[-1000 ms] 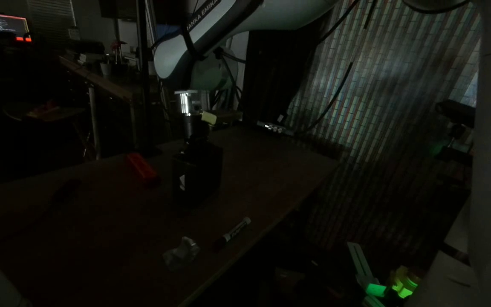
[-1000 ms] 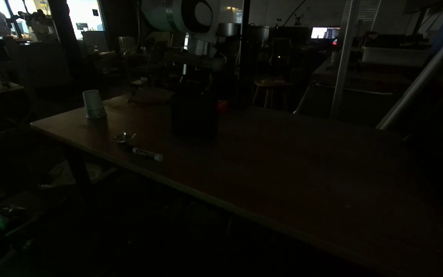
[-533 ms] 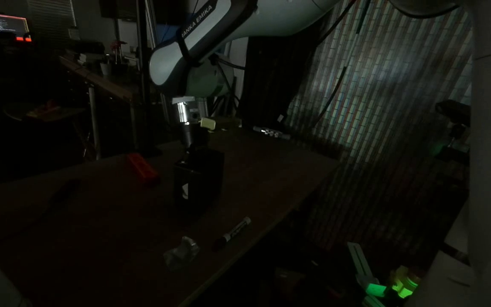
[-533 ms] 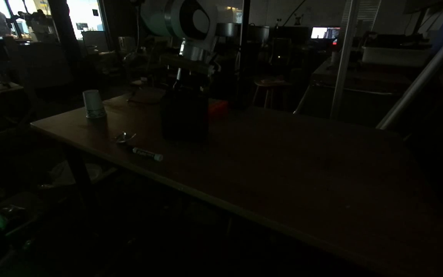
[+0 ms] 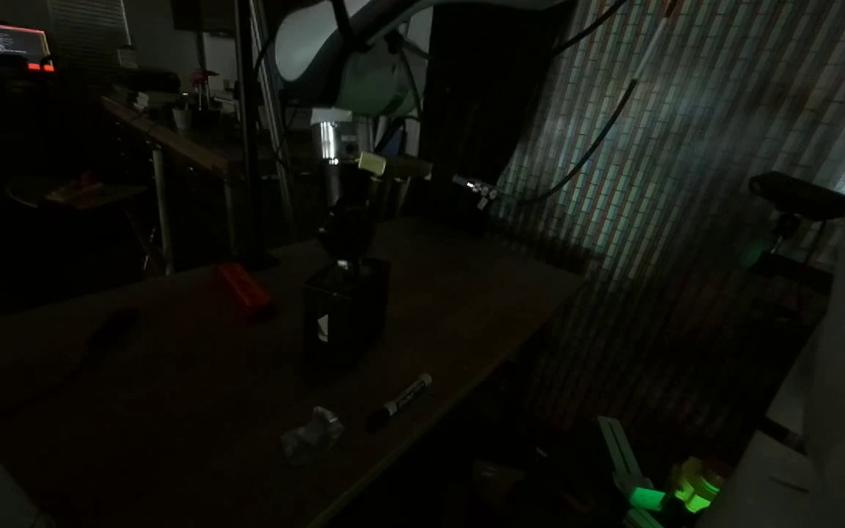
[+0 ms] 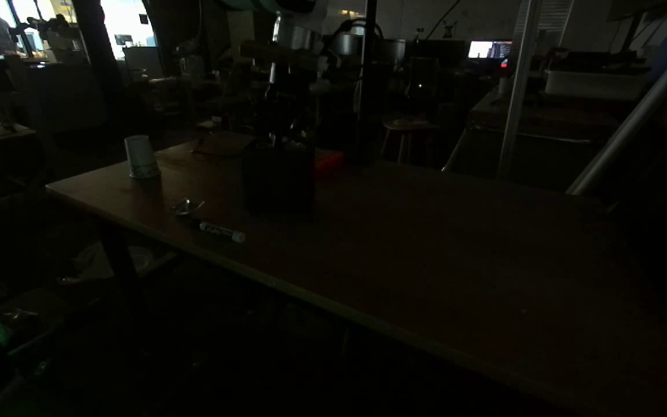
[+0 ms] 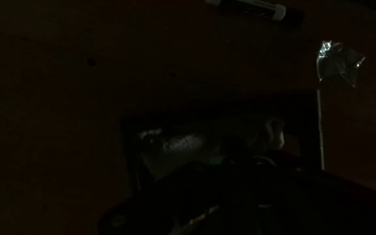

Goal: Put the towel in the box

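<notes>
The black box (image 5: 349,323) stands upright on the table with a white mark on its side. It is also a dark block in an exterior view (image 6: 278,182). In the wrist view, its rim (image 7: 320,130) frames a pale greyish towel (image 7: 175,156), dim and crumpled inside, with a light fold at the right end. My gripper (image 5: 347,249) is just above the box opening, pointing down. In the wrist view, the dark fingertips (image 7: 233,155) come together over the towel with no gap showing. Darkness hides whether any cloth is between them.
A marker (image 5: 404,396) and a crumpled clear wrapper (image 5: 312,436) lie near the table edge. A red block (image 5: 244,290) lies behind the box. A paper cup (image 6: 141,156) stands at the table's far end. The scene is very dark.
My gripper dipped lower at the box half a second ago and is now raised above its opening. The box shifted slightly along the table early on.
</notes>
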Tool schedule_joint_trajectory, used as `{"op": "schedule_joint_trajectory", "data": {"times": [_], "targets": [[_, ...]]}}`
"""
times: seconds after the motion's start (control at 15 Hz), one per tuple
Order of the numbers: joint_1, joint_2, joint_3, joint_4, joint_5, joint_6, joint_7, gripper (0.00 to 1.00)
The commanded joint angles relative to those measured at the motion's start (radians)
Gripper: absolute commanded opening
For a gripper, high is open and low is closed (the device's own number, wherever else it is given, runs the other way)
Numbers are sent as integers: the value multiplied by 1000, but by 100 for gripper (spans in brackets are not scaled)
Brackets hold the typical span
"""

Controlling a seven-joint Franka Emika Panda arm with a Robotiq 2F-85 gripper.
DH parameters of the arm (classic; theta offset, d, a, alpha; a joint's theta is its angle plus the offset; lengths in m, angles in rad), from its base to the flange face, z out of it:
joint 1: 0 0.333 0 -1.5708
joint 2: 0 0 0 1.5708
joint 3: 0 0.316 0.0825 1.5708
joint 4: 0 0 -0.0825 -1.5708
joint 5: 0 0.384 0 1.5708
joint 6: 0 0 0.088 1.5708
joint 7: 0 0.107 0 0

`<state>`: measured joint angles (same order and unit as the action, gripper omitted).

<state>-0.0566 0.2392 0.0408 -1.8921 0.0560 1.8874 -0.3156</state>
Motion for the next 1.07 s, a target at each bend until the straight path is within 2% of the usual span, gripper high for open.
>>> {"op": "schedule_joint_trajectory", "data": {"times": [0.0,0.4,1.0], "targets": [[-6,-157,-14,-40,41,17,-4,1],[11,-214,-23,-38,62,57,0,1],[29,-117,-14,-64,98,153,-19,1]]}}
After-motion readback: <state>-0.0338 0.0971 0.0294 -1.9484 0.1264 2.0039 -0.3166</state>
